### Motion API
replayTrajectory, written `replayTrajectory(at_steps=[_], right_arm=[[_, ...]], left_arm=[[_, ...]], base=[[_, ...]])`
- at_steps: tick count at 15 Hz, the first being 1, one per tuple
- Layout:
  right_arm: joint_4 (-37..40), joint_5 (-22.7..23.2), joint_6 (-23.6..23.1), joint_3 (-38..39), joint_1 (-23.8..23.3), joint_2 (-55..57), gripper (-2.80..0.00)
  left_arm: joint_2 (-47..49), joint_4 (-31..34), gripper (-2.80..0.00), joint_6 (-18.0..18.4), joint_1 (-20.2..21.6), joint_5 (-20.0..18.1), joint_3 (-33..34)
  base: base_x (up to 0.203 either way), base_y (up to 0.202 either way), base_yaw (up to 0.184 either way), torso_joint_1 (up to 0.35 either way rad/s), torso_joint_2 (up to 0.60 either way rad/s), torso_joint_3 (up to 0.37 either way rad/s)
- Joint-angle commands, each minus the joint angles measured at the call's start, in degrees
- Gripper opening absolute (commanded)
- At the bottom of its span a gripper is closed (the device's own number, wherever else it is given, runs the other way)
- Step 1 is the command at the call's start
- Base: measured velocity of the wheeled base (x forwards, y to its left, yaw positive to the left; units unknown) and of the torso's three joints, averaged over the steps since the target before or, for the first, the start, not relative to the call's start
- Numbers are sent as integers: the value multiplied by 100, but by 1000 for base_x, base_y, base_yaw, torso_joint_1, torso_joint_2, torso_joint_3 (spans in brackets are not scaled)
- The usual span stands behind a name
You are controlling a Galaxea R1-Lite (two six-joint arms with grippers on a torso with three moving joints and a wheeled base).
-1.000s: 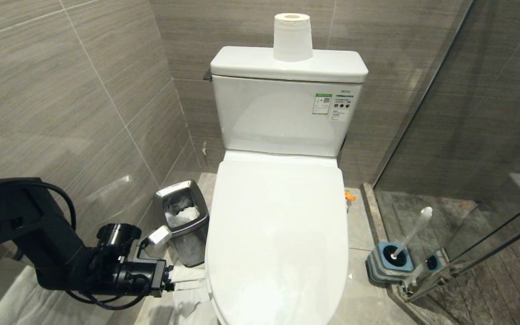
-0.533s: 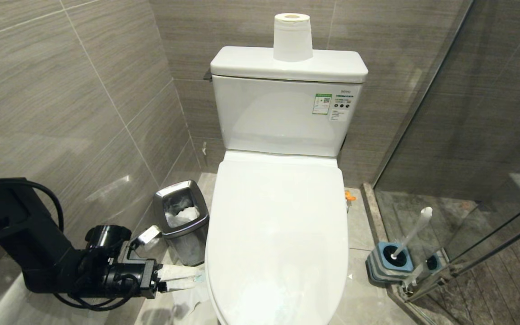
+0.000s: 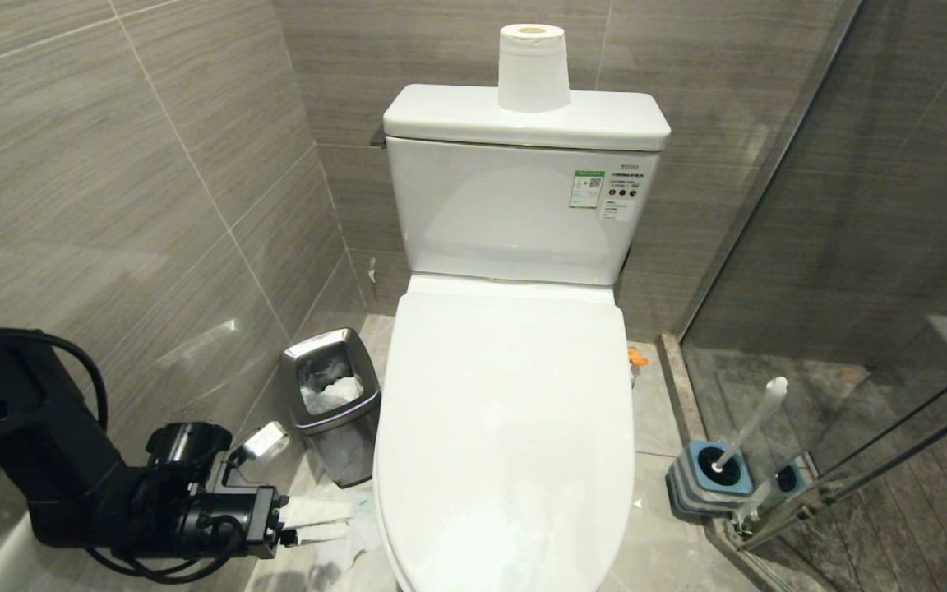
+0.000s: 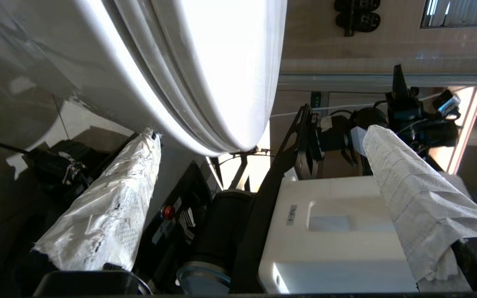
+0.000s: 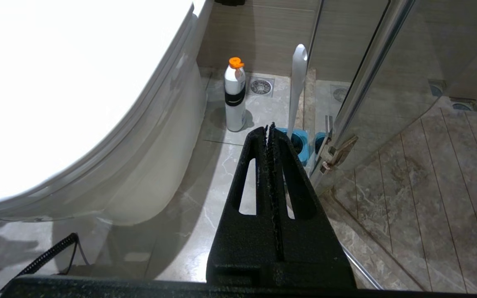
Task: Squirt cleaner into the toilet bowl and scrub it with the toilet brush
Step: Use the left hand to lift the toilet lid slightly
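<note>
Toilet-brush work is not yet possible, because the large glossy white ceramic toilet (image 3: pixel 506 427) has its white lid down over the bowl, and the placing of the left gripper (image 3: pixel 321 524) suggests that the lid is the first concern. Its two fingers (image 4: pixel 102 207), wrapped in white paper or cloth, stand wide apart and hold nothing; they point level toward the front left edge of the lid, just beside it and low, probably to get under the rim and lift. The right gripper (image 5: pixel 270 136) has its black fingers pressed together, empty, and hangs to the right of the toilet above the floor, apparently idle. Beyond it the long slim white-handled toilet brush (image 5: pixel 297 89) leans in its squarish blue-and-grey holder (image 3: pixel 708 481) by the glass shower partition (image 3: pixel 852 247), within the right arm's side. A white bottle with an orange cap (image 5: pixel 235 95), likely the cleaner, stands upright on the floor between toilet and holder. A small steel waste bin (image 3: pixel 332 403) sits just left of the toilet, close to the left arm's path.
</note>
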Motion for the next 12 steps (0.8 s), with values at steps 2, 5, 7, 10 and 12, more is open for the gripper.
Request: replayTrajectory(at_steps=[2,5,7,10,12], right_arm=[[2,-2,1,9,2,2,-280],[2,-2,1,9,2,2,-280],[-1,-2,1,9,2,2,-280],[-7,-2,1,9,2,2,-280],[-5,-2,1,9,2,2,-280]], left_arm=[[71,-22,0,165,-168,143,-4],[65,-99,0,192,-275,292,-93],[82,-269,0,192,-380,371,-93],[83,-289,0,183,-500,585,-128],[83,-289,0,183,-562,593,-141]], base=[[0,0,0,0,0,0],[0,0,0,0,0,0],[0,0,0,0,0,0],[0,0,0,0,0,0],[0,0,0,0,0,0]])
